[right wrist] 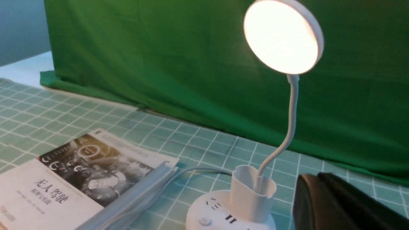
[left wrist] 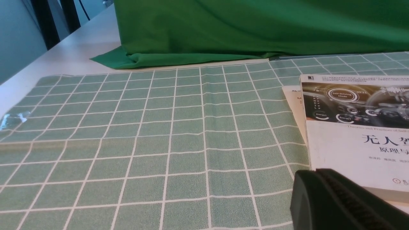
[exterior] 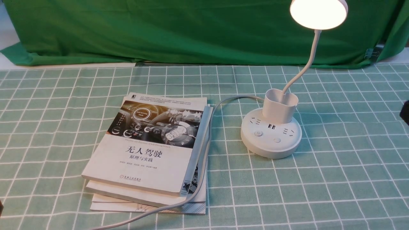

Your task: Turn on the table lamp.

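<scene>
The table lamp (exterior: 271, 134) is white, and it is lit. Its round head (exterior: 318, 12) glows warm, up high at the 12 o'clock end. A thin bent neck (exterior: 308, 64) goes down from the head into a small cup (exterior: 280, 107). The cup sits on a round flat base (exterior: 271, 150). On top of the base I see plug holes and two round buttons (exterior: 258, 133) on the side that faces me, at 6 o'clock. The lamp stands on the green checked cloth (exterior: 335, 191), at about 2 o'clock from the middle of the cloth.

A white cord (exterior: 204, 159) leaves the lamp at 10 o'clock. It bends and runs down to 7 o'clock, along the edge of a pile of books (exterior: 150, 153). The books lie at 8 o'clock from the lamp, near it but not touching it. A green curtain (exterior: 159, 32) hangs at 12 o'clock.

My right gripper (right wrist: 314, 182) is a dark shape off at 3 o'clock from the lamp, apart from it. I cannot tell if its fingers are apart or together. My left gripper (left wrist: 314, 175) is at about 8 o'clock from the books. Its fingers look pressed together with nothing in them.

There is open cloth at 3, 5 and 6 o'clock from the lamp, and a wide patch at 9 o'clock from the books. The cloth ends at the curtain. Bare white table (left wrist: 73, 54) shows past its 10 o'clock corner.
</scene>
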Robot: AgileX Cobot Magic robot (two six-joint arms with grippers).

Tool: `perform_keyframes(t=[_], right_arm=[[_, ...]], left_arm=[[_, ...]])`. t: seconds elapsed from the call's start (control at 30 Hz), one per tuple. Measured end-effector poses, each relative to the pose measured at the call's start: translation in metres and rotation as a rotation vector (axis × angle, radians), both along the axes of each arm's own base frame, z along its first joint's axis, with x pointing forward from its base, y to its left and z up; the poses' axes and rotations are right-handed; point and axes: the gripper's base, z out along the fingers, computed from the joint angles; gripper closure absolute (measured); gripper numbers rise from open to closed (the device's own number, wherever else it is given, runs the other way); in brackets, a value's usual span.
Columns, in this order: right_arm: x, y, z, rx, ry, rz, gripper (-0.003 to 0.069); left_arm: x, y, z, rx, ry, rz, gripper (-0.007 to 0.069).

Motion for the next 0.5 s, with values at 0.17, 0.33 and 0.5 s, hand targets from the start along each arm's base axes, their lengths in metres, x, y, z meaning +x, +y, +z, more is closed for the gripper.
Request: perform_keyframes(t=[0.17, 0.33, 0.5], right_arm=[[-0.025, -0.012, -0.036, -0.002, -0.045, -0.007, 0.0592], [-0.037, -0.022, -0.065, 0.005, -0.075, -0.06, 0.0582], [-0.045, -0.041, -0.094, -0.018, -0.102, -0.289, 0.0564]], left_arm=[[0.0, 0.0, 0.0, 0.0, 0.0, 0.0, 0.0603], [0.0, 0.0, 0.0, 0.0, 0.0, 0.0, 0.0603], [0.0, 0.0, 0.0, 0.0, 0.0, 0.0, 0.0603]])
